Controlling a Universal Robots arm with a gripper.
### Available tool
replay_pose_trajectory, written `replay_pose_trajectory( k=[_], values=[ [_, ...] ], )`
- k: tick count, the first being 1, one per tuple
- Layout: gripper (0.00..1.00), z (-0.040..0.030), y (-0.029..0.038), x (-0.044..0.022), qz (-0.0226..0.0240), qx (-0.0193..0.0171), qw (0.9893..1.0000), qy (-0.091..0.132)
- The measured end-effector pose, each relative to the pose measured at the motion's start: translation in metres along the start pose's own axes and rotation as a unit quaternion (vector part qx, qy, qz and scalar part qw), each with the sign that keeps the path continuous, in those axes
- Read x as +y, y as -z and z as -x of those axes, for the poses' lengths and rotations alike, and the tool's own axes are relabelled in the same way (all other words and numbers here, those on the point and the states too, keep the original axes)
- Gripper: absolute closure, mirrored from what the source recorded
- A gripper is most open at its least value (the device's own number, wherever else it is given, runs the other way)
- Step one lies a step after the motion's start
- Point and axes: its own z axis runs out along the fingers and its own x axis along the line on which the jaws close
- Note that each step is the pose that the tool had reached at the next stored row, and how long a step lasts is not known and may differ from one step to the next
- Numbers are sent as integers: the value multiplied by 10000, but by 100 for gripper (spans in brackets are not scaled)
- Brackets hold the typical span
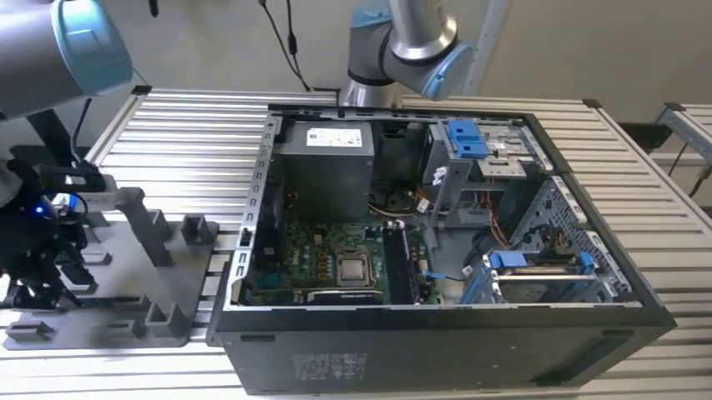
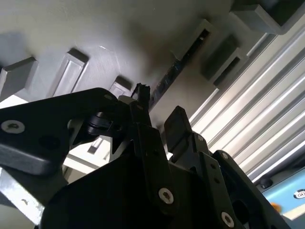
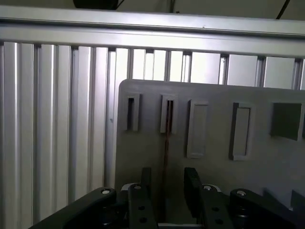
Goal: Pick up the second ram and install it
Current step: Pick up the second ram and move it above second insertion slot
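The second ram (image 3: 166,138) stands on edge in a slot of the grey holder plate (image 3: 214,95), seen as a thin dark strip. It runs down between my gripper's (image 3: 167,183) two black fingers, with a gap on each side. In the second wrist view the same ram (image 2: 178,67) leads along the plate to the gripper (image 2: 159,121), whose fingers are apart. In the exterior view the gripper (image 1: 45,271) hangs low over the holder plate (image 1: 122,308) at the exterior view's left, away from the computer case.
The open black computer case (image 1: 445,333) lies on the slatted aluminium table (image 1: 189,125), with its green motherboard (image 1: 333,258), grey power-supply box (image 1: 325,162) and blue-clipped drive cage (image 1: 473,142). A dark stick (image 1: 396,262) stands in a motherboard slot. Upright posts (image 1: 150,225) rise from the holder plate.
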Motion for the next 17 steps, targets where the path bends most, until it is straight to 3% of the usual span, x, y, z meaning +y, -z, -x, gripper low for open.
replay_pose_trajectory(
  k=[11, 17],
  values=[
    [58, -25, -174, 9, -1, 0, 10000, 0],
    [58, -22, -225, 35, -8, 1, 10000, 0]
  ],
)
